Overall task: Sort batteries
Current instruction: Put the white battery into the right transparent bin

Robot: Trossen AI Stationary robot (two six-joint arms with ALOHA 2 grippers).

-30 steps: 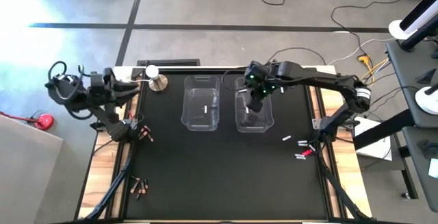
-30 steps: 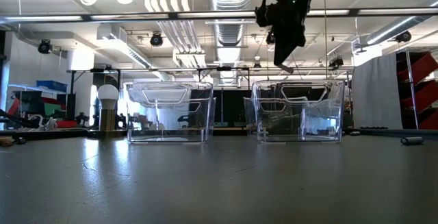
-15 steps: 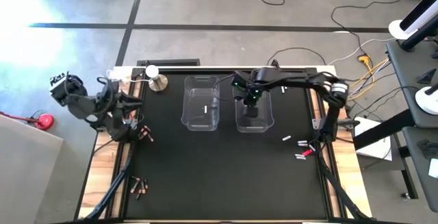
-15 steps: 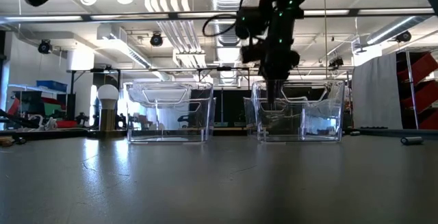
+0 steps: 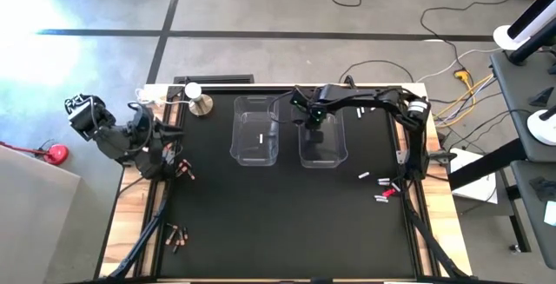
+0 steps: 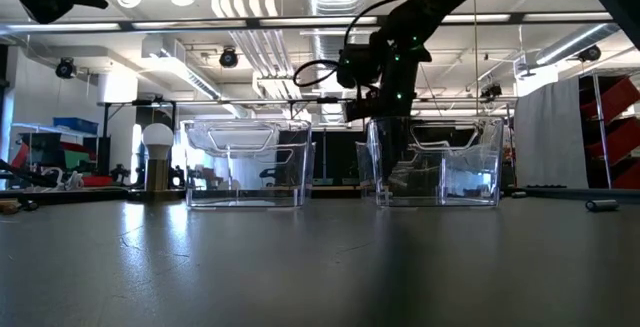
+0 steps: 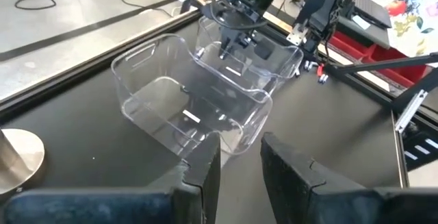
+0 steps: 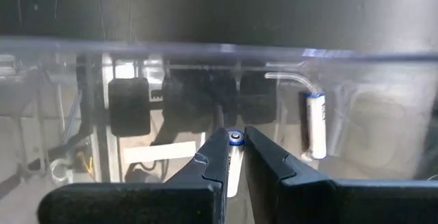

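Observation:
My right gripper [image 5: 314,124] [image 6: 393,157] reaches down inside the right clear bin [image 5: 322,151] and is shut on a white battery [image 8: 233,162]. Another white battery [image 5: 261,136] [image 8: 315,125] lies flat on the floor of the left clear bin [image 5: 255,110]. Copper batteries lie on the mat at the left [image 5: 183,170] and near left [image 5: 177,235]. White batteries [image 5: 365,175] lie at the right. My left gripper [image 7: 239,162] waits at the table's left edge [image 5: 158,136], open, pointing at the bins. My right gripper pinches the white battery between its two fingers [image 8: 212,157]. The battery lies along the fingers, and its metal end cap [image 8: 236,137] shows at their tips. The fingers slant down into the right bin from the table's right side. Whether the battery touches the bin floor I cannot tell.
A metal puck with a white ball [image 5: 199,102] [image 6: 157,157] stands at the far left of the black mat. A small red bit [image 5: 391,193] lies among the white batteries at the right. Open mat [image 5: 278,223] stretches in front of the bins.
My right gripper has come down from above the right bin into it and moved a little toward the table's left, still shut on the battery. My left arm has come lower at the table's left edge.

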